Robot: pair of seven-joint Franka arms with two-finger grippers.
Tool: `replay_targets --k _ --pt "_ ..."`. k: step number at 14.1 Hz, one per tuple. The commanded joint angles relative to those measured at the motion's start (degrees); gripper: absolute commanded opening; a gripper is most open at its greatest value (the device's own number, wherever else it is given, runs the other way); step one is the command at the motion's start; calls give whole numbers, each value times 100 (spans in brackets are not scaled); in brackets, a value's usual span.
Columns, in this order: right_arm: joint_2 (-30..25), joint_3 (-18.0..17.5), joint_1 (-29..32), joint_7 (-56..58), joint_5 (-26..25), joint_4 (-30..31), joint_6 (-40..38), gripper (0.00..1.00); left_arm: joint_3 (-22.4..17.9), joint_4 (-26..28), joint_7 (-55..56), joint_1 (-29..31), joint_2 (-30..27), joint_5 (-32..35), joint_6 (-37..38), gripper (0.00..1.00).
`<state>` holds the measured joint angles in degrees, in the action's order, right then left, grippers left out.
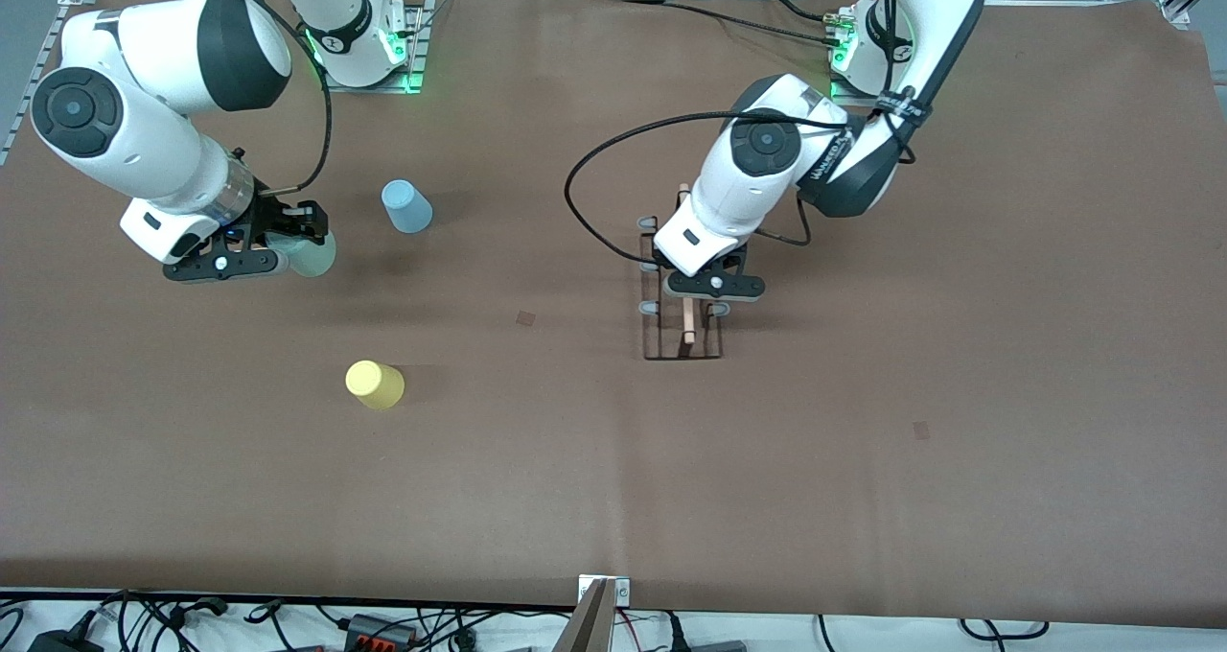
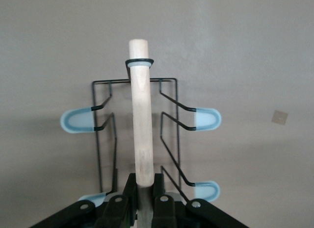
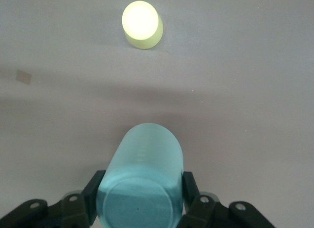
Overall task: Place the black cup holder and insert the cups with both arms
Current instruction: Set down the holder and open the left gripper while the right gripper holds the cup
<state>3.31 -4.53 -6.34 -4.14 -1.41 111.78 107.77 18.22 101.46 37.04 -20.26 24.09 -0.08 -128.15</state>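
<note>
Front view: I count three cups and one black cup holder (image 1: 682, 292) mid-table, its long axis running from the bases toward the camera. Blue cup (image 1: 406, 206) and yellow cup (image 1: 375, 384) stand inverted near my right arm's end.
Left wrist view: my left gripper (image 2: 144, 198) pinches the wooden rod handle (image 2: 141, 115); four pale caps visible.
Right wrist view: my right gripper (image 3: 141, 201) clamps the pale green cup (image 3: 142, 181).
</note>
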Motion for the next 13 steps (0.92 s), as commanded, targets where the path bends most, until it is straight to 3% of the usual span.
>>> replay_targets --k 1,6,7,9,11,13 --pt "29 31 -43 54 0 -77 -133 0 -20 -179 207 -162 113 104 10 1" --pt "29 31 -174 -69 35 -25 -142 0 -11 -170 234 -180 210 104 -148 1" --pt "29 31 -174 -86 35 -24 -151 0 -11 -170 234 -180 219 104 -148 7" --pt "29 40 -183 -87 44 -24 -212 0 -46 -179 225 -154 193 104 -157 86" --pt "29 40 -218 -182 79 -24 -257 0 -73 -170 234 -84 -43 113 -44 100" --pt "11 14 -358 -655 342 -33 -239 2 -90 -205 155 108 -386 104 499 100"
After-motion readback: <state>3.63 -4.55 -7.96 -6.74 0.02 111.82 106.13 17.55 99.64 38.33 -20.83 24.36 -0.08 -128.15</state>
